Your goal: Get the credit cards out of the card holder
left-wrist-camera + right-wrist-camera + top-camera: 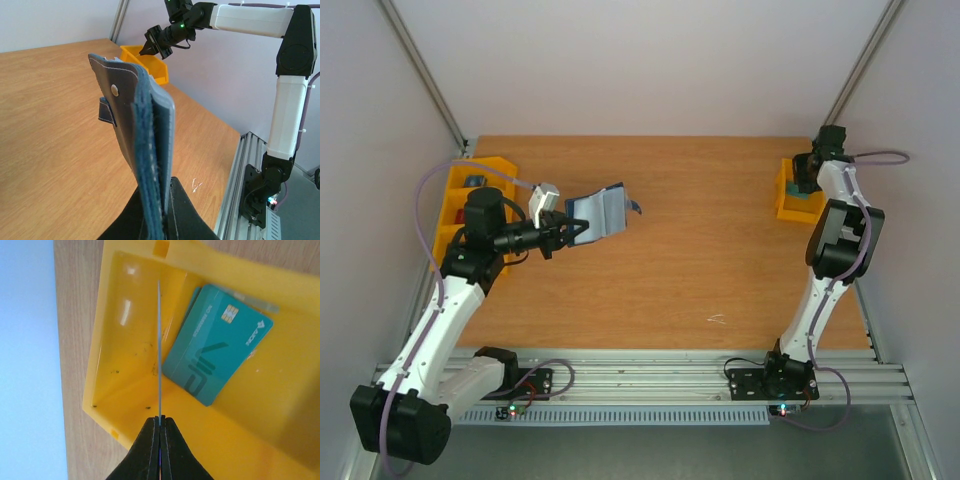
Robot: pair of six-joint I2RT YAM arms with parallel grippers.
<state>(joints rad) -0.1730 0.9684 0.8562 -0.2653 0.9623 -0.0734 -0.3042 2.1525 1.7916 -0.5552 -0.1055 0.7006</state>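
Pincers clamped: left pincer (163,212) on card holder (134,117), right pincer (160,423) on thin card (159,350) over yellow bin (117,345).

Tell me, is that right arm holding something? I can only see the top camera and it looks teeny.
Observer: Yes. The right wrist view shows the right gripper pinched shut on a thin card, seen edge-on.
Operator: What's under it?
Observer: A yellow bin, with a teal card bearing a gold chip lying flat inside.
Operator: And the wallet?
Observer: The left wrist view shows the left gripper clamping the card holder by one edge, with a round metal snap on its dark outer face.
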